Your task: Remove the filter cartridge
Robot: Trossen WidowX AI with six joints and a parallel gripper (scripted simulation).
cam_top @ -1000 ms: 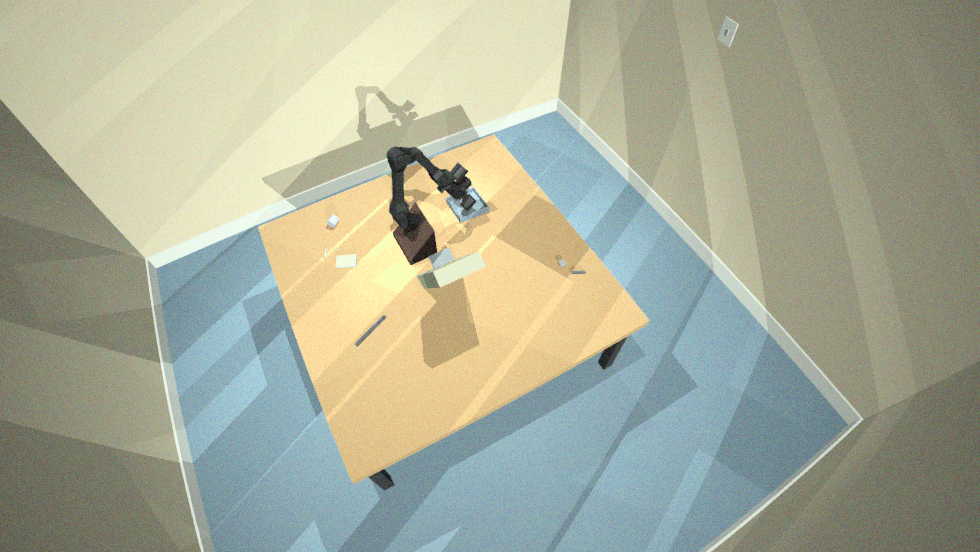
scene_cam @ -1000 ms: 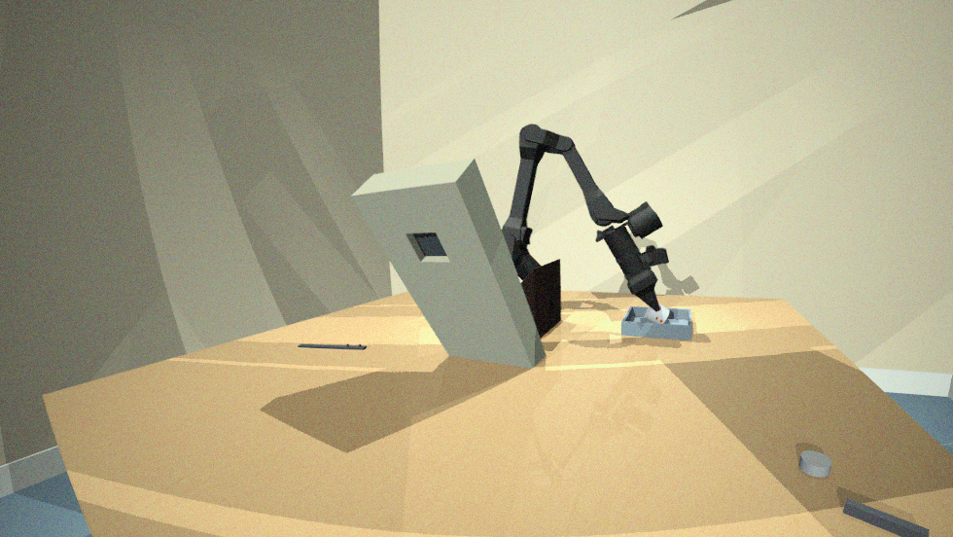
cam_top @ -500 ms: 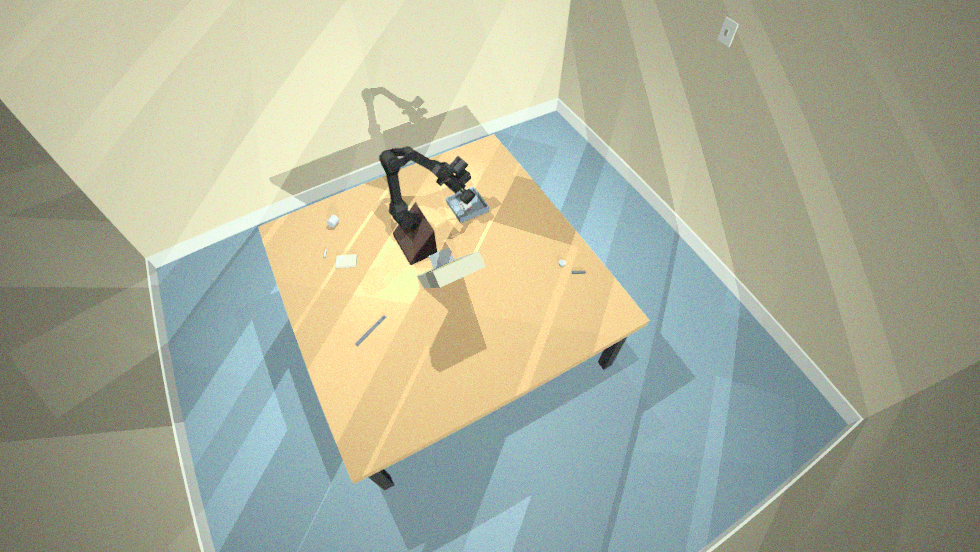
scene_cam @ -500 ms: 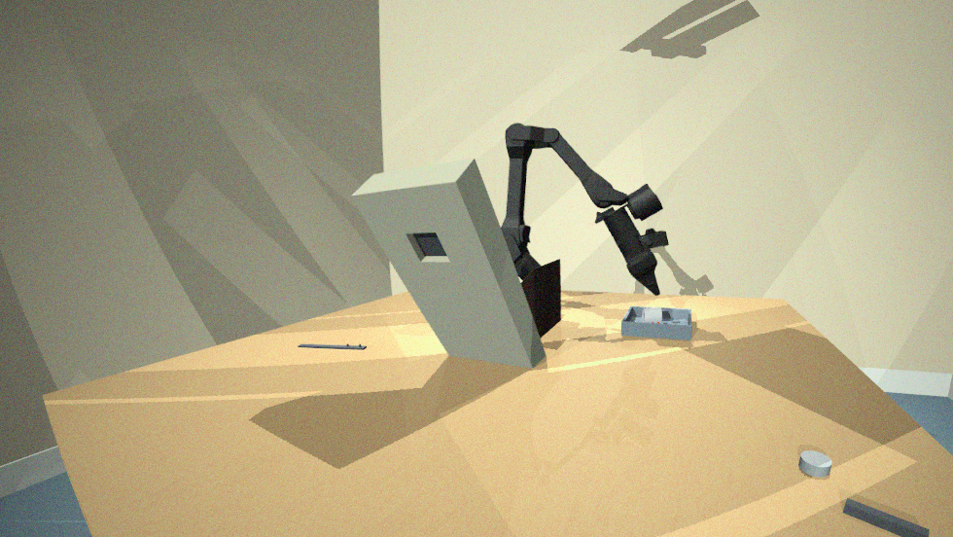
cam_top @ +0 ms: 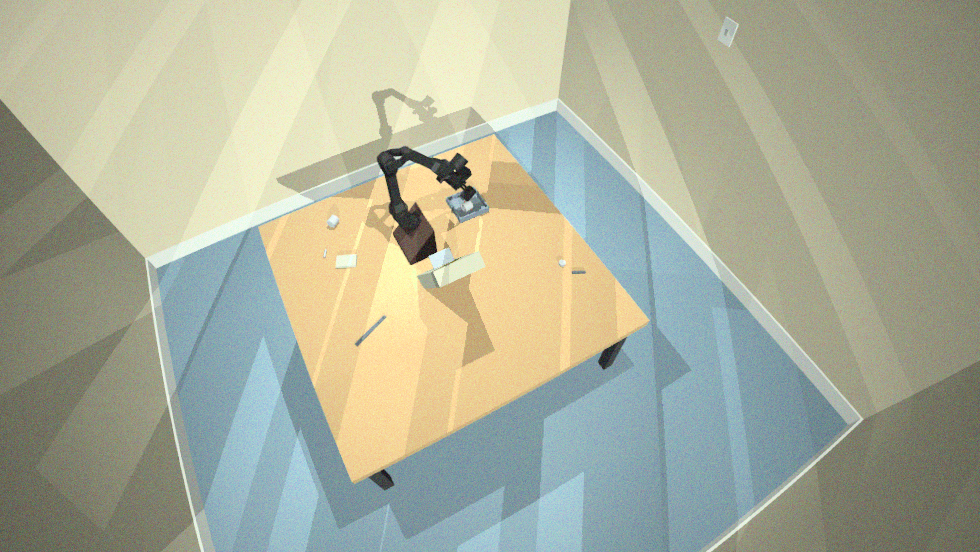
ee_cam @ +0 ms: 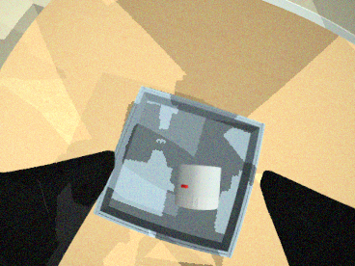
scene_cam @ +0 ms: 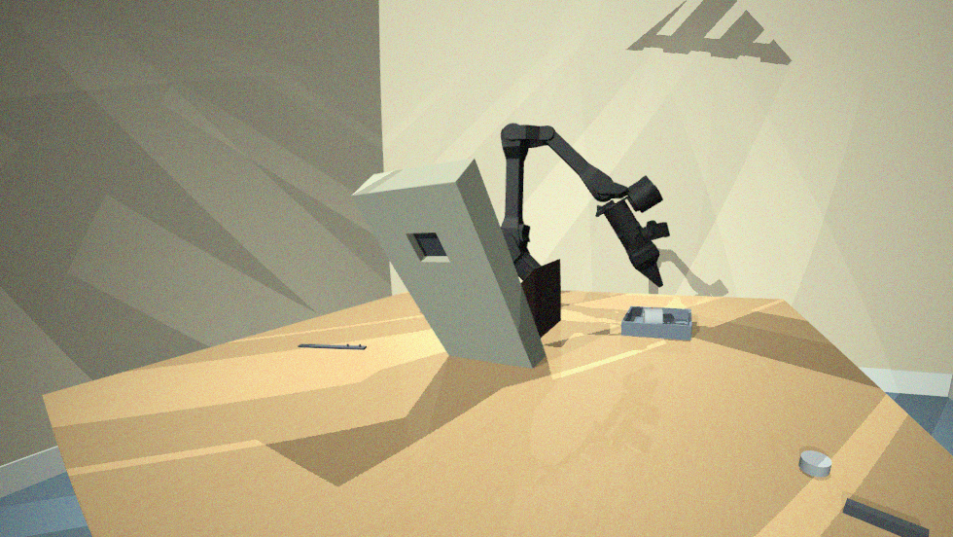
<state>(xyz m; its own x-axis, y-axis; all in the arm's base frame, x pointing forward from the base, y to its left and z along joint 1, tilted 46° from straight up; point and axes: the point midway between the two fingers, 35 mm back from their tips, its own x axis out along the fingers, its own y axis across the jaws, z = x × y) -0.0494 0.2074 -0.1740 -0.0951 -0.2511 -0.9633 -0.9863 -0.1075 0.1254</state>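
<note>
The white round cartridge (cam_top: 468, 205) (scene_cam: 653, 315) (ee_cam: 199, 188) lies on its side inside the blue-grey tray (scene_cam: 656, 329) (ee_cam: 207, 108), towards one corner in the wrist view. A small red mark shows on its side; its slots are not visible. My gripper (scene_cam: 660, 286) (ee_cam: 189, 170) is open and empty. It hangs above the tray, its fingertips wide apart and clear of the cartridge. The service panel (cam_top: 459, 269) (scene_cam: 433, 306) leans beside the robot base; the exterior view shows its back with a square opening, while its face is hidden there.
A white disc (cam_top: 561, 263) (scene_cam: 815, 462) and a short dark bar (cam_top: 578, 272) (scene_cam: 885, 518) lie far from the tray. A longer dark bar (cam_top: 370, 330) (scene_cam: 332, 345), a pale flat block (cam_top: 346, 261) and a small white object (cam_top: 333, 221) lie on the panel's other side.
</note>
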